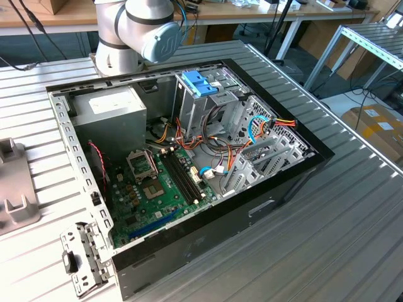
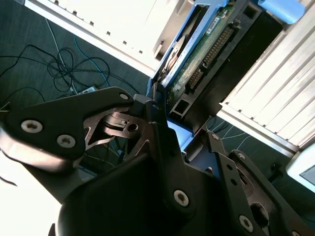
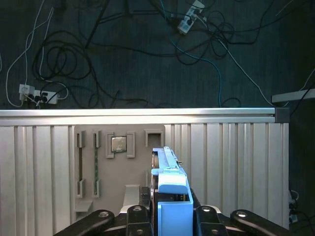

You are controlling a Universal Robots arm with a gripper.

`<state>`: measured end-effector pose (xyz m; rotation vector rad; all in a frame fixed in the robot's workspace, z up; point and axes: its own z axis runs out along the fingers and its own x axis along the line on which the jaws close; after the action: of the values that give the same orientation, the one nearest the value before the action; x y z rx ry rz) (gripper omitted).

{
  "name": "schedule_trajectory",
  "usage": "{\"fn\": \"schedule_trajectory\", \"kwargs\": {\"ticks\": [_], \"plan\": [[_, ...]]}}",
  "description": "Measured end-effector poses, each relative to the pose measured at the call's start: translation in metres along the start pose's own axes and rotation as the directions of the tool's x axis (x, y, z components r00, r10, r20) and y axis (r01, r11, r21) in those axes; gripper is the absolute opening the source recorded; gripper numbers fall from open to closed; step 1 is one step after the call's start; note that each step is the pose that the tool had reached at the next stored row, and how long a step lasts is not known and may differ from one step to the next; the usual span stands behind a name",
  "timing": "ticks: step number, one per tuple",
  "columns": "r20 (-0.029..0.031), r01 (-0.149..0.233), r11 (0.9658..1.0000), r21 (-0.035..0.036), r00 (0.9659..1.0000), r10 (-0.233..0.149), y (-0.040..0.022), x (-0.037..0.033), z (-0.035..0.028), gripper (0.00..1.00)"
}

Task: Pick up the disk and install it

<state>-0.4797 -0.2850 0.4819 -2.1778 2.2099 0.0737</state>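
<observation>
The disk (image 3: 169, 169) sat clamped in the end effector (image 3: 170, 210), its blue carrier pinched from both sides by the dark fingers (image 3: 139, 212). Its long axis ran straight out from the wrist, away from the end effector, so it was held by one short end with the rest projecting free. In the second wrist view the disk (image 2: 199, 56) stood on edge, the green circuit board and its connector facing the camera and the blue frame running along it.

Beyond it in the first wrist view lay the ribbed aluminium worktop (image 3: 236, 162) and a grey parts tray (image 3: 101, 194) holding a processor chip (image 3: 118, 144) and a memory stick (image 3: 96, 162). Past the worktop's edge, cables (image 3: 74, 64) trailed over the dark floor.

In the exterior view the open computer case (image 1: 220, 233) filled the middle of the frame, with the motherboard (image 1: 157, 189) at its lower left, the drive cage (image 1: 208, 110) and its blue latch (image 1: 198, 82) at upper centre, and the arm (image 1: 145, 28) above, at the frame's top. The disk looked not yet installed.
</observation>
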Motion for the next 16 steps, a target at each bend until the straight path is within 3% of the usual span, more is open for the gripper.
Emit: {"fn": "schedule_trajectory", "kwargs": {"ticks": [16], "plan": [[-0.0001,0.000,1.0000,-0.0001,1.0000,0.000,-0.0080,0.0061,-0.0005,0.37]]}}
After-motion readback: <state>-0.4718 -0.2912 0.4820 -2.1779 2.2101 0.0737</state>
